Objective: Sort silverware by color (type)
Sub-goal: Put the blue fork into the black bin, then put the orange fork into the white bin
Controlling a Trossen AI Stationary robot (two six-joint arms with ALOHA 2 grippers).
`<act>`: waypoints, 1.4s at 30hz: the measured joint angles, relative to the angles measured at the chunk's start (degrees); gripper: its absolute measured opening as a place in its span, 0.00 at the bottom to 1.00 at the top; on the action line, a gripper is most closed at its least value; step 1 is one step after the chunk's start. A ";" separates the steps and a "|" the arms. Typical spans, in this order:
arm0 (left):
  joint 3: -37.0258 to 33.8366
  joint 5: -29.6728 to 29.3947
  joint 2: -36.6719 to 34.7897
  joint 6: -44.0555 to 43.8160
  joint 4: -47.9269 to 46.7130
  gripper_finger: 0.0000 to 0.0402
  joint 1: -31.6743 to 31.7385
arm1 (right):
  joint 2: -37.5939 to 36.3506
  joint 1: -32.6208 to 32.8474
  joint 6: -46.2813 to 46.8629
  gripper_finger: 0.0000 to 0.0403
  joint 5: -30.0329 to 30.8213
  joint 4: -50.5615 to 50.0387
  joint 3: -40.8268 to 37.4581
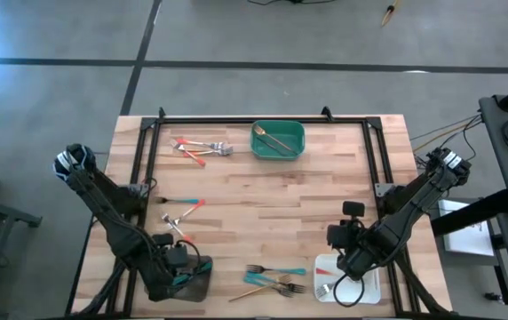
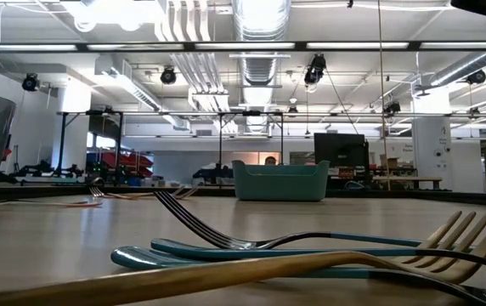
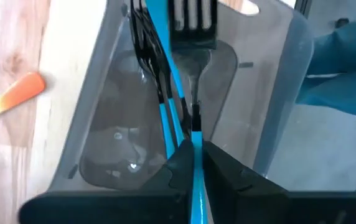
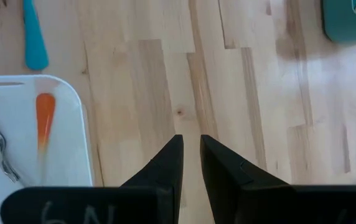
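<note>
My left gripper [image 1: 186, 269] [image 3: 194, 149] hangs over the grey tray [image 1: 197, 286] at the table's near left and is shut on a teal-handled fork [image 3: 193, 37]. Another teal-handled piece [image 3: 165, 106] lies inside that tray. My right gripper [image 1: 346, 260] [image 4: 190, 142] hovers by the white tray [image 1: 361, 289], its fingers a narrow gap apart with nothing between them. Inside the white tray lies a red-orange-handled piece [image 4: 44, 115]. More silverware rests flat on the table: red-handled pieces [image 1: 199, 149] [image 1: 183, 204] and teal forks [image 1: 277, 270]. My left gripper pinches the fork's teal handle [image 3: 195, 132] between its two fingers, close to where the metal neck begins. The fingers slant down from above, and the fork runs on ahead of them, head foremost, into the grey tray. Whether the head touches the tray I cannot tell.
A green tray [image 1: 278, 140] [image 2: 279, 180] with gold pieces stands at the far middle. A gold fork [image 1: 256, 292] lies beside the teal forks near the front edge. A black frame [image 1: 263, 119] runs along the table's edges. Bare wood lies mid-table.
</note>
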 joint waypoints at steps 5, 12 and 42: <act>0.11 -1.47 0.00 -0.17 0.43 0.14 0.20 | 0.00 0.00 0.67 0.12 -0.03 0.02 0.00; 1.24 -6.96 0.00 -0.37 -0.74 0.28 1.69 | 0.00 0.00 0.18 0.12 -0.02 0.02 -0.19; -14.91 -3.05 -0.15 22.18 -7.06 0.32 36.83 | 0.02 0.00 -6.61 0.12 0.02 -0.24 -1.81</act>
